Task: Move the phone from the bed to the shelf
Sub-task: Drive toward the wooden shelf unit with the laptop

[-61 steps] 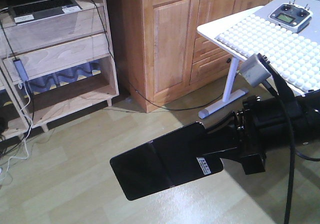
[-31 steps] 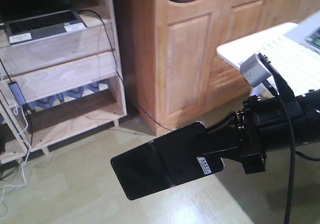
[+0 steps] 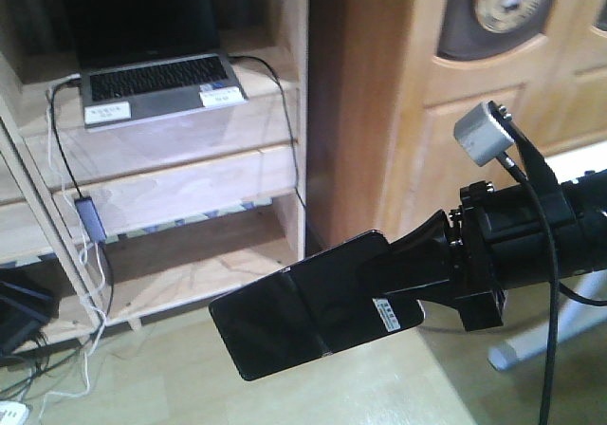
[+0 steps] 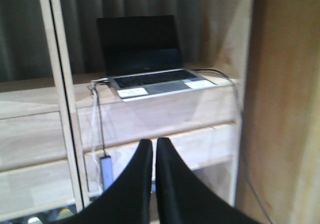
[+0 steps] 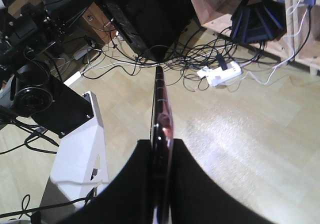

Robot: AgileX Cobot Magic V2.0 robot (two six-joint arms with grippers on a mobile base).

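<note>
The phone [image 3: 303, 316] is a glossy black slab with a seam across its middle and a small white sticker. It hangs flat above the floor, and my right gripper [image 3: 381, 283] is shut on its right end. In the right wrist view the phone [image 5: 159, 101] shows edge-on with a pinkish rim, pinched between the black fingers of the right gripper [image 5: 161, 144]. The shelf [image 3: 190, 183] of pale wooden boards stands just beyond and left of the phone. My left gripper [image 4: 154, 142] points at the shelf [image 4: 165, 116], shut with nothing in it. The bed is out of view.
A silver laptop [image 3: 156, 88] sits open on the shelf's upper board, with cables hanging down to a small adapter [image 3: 90, 218]. A brown wooden wardrobe [image 3: 379, 112] adjoins the shelf on the right. Tangled cables and a white power strip [image 5: 220, 74] lie on the floor. A white table leg [image 3: 531, 344] stands at the right.
The view has swung left and closer: the shelf and laptop now fill the frame, and the white table has mostly left it. The phone stays held the same way.
</note>
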